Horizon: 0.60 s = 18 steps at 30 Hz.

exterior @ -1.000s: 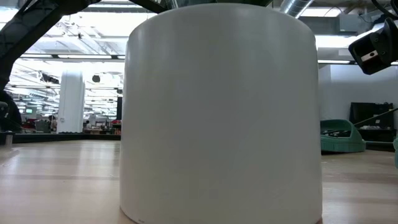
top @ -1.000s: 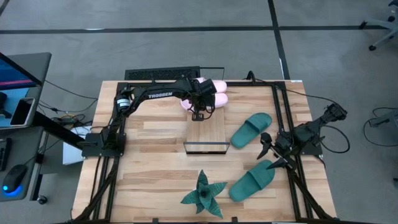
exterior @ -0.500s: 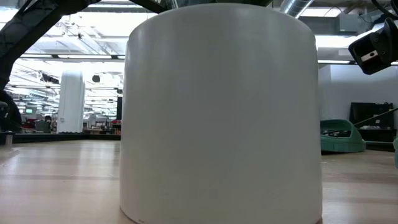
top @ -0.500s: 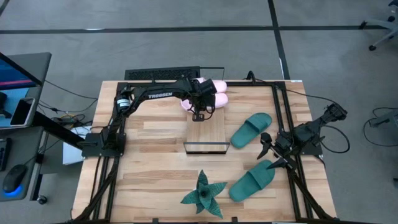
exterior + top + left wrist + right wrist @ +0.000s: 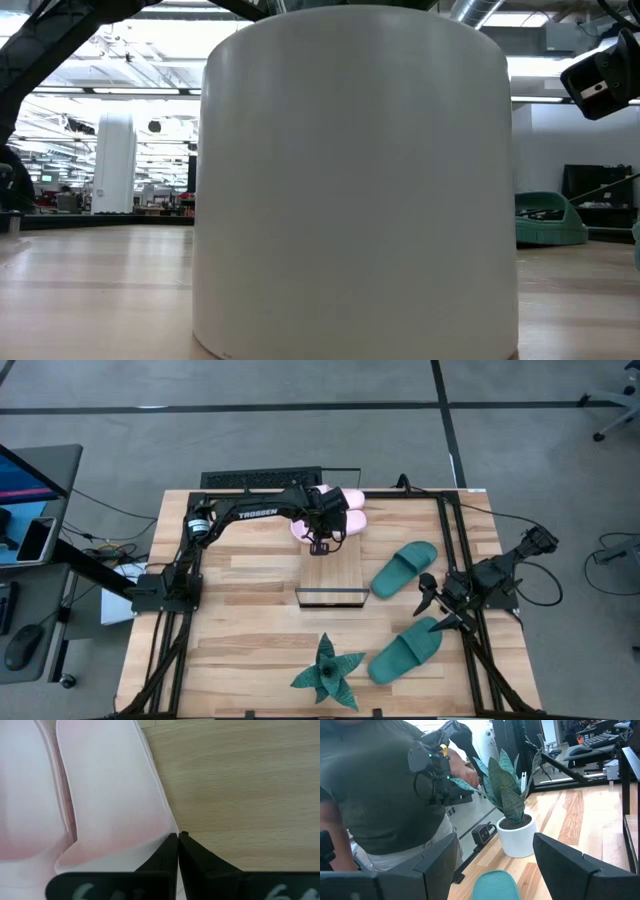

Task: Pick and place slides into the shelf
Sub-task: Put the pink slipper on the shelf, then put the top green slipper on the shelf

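At the bench's [image 5: 250, 650] far edge: left pincer [image 5: 320, 546], clenched on nothing, tips over the shelf [image 5: 333, 575] just beside two pink slides [image 5: 352, 518]; its wrist view alone shows the closed fingers [image 5: 167, 857] against a pink edge [image 5: 110, 795]. Right pincer [image 5: 427, 596] released, near two teal slides [image 5: 404, 568], one toe [image 5: 492, 885] below its fingers. Right wrist view adds plant [image 5: 507, 795] and a person [image 5: 380, 795]. Low view: white pot [image 5: 355, 180], a teal slide and parts of the arms.
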{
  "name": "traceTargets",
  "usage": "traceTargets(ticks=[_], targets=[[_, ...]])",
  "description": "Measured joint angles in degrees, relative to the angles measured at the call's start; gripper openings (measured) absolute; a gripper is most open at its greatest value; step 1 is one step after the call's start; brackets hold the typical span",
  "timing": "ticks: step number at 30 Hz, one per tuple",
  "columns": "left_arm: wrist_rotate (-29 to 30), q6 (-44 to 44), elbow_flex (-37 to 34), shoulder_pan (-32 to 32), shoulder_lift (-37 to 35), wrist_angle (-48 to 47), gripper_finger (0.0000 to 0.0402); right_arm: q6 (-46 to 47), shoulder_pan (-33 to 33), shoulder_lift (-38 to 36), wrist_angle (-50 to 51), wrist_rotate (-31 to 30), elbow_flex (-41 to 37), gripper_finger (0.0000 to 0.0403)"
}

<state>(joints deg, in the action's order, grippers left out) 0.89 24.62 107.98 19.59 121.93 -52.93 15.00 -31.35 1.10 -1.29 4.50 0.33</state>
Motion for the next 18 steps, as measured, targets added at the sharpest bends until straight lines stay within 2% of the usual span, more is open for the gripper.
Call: traceTargets(ticks=[4, 8, 12, 16, 18], targets=[[0.82, 0.09, 0.56, -0.21, 0.00, -0.64, 0.0000, 0.00, -0.01, 0.00, 0.01, 0.00, -0.01, 0.0254], [3.06, 1.64, 4.45, -0.63, 0.00, -2.19, 0.0000, 0.00, 0.00, 0.00, 0.01, 0.02, 0.01, 0.0254], [3.10, 3.15, 12.65, -0.63, 0.00, -5.21, 0.0000, 0.00, -0.02, 0.02, -0.01, -0.01, -0.01, 0.0254], [2.18, 2.92, 26.00, 0.06, -0.01, -9.65, 0.0000, 0.00, -0.02, 0.02, 0.01, -0.01, 0.01, 0.0254], [-0.74, 0.87, 25.74, 1.16, -3.45, -6.14, 0.0000, 0.00, -0.02, 0.02, -0.02, 0.00, 0.00, 0.0254]])
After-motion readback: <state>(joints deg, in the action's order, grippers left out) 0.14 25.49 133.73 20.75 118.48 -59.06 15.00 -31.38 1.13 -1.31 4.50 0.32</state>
